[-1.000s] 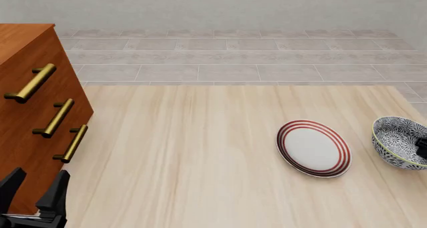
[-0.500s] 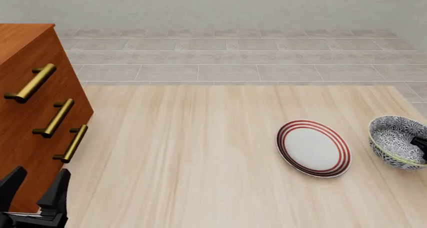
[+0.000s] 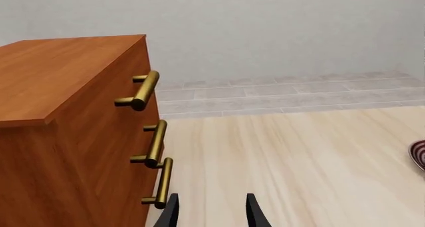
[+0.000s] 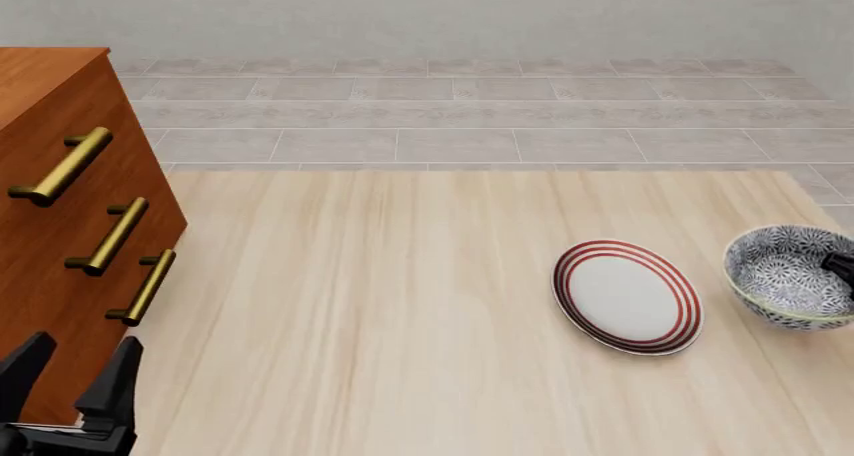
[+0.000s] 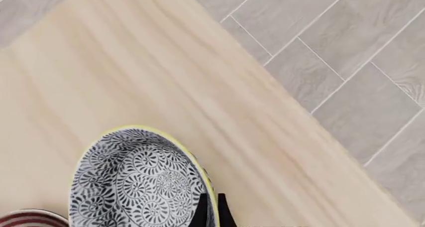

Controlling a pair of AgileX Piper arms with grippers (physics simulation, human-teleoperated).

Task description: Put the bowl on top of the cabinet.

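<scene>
The blue-and-white patterned bowl (image 4: 790,274) hangs slightly tilted near the table's right edge, just right of the plate. My right gripper (image 4: 841,268) is shut on its right rim; in the right wrist view the fingers (image 5: 201,210) pinch the yellowish rim of the bowl (image 5: 133,182). The reddish-brown cabinet (image 4: 47,126) stands at the far left with brass handles (image 4: 110,238) facing the table. My left gripper (image 4: 70,376) is open and empty at the bottom left, right in front of the cabinet (image 3: 66,82); its fingers (image 3: 170,213) sit beside the lowest handle.
A flat white plate with red rings (image 4: 627,296) lies on the wooden table (image 4: 374,306) left of the bowl; its edge also shows in the wrist views, plate (image 3: 419,155) and plate (image 5: 27,220). Grey tiled floor (image 4: 467,116) lies beyond the table's edges.
The bowl has moved up and a little left toward the plate with the right gripper, and tilted. The left gripper has stayed put.
</scene>
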